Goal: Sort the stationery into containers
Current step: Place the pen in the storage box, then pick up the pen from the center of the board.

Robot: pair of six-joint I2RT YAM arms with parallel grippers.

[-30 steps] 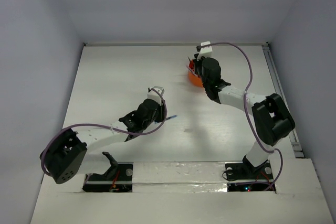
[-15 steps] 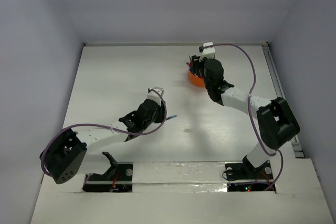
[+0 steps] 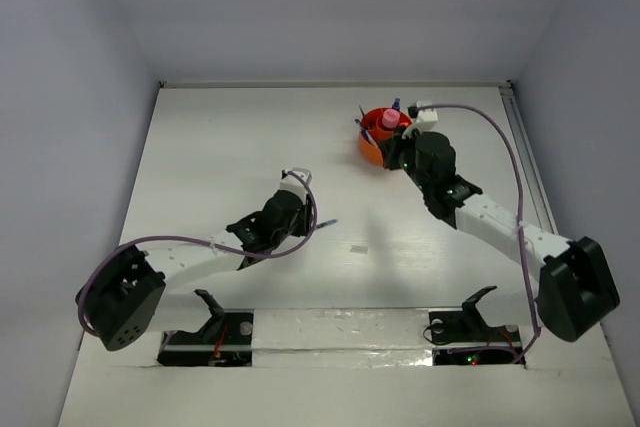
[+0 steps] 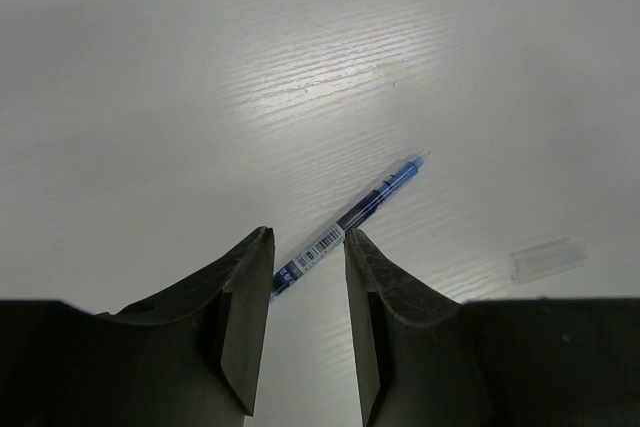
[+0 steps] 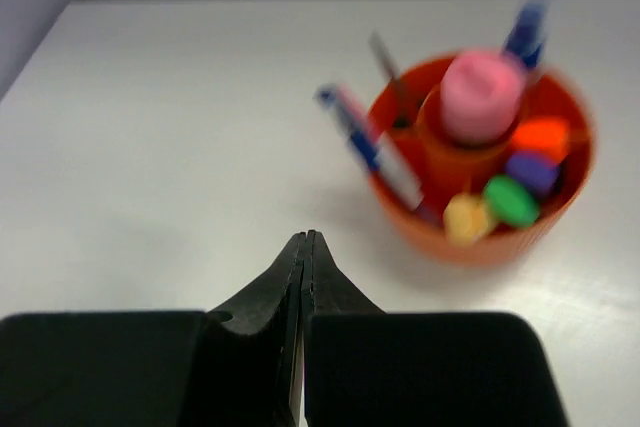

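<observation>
Well short of the orange tub and off to its left, the left gripper hangs low over the table, jaws parted. Its wrist view shows a thin blue pen lying flat, the labelled end in the gap between the fingertips and the tip slanting away; whether either finger touches it I cannot tell. From overhead only that tip pokes out past the arm. A small clear plastic piece lies just right of the pen, a faint mark from above.

Just on the tub's near side, apart from its wall, the right gripper is pressed shut on nothing; the overhead view hides these fingers under the wrist.

The right wrist view, though blurred, looks into the tub: a pink tube stands at its middle, highlighters with orange, purple, green and yellow ends cluster at its near right, and a blue-and-white pen leans out over its left rim
</observation>
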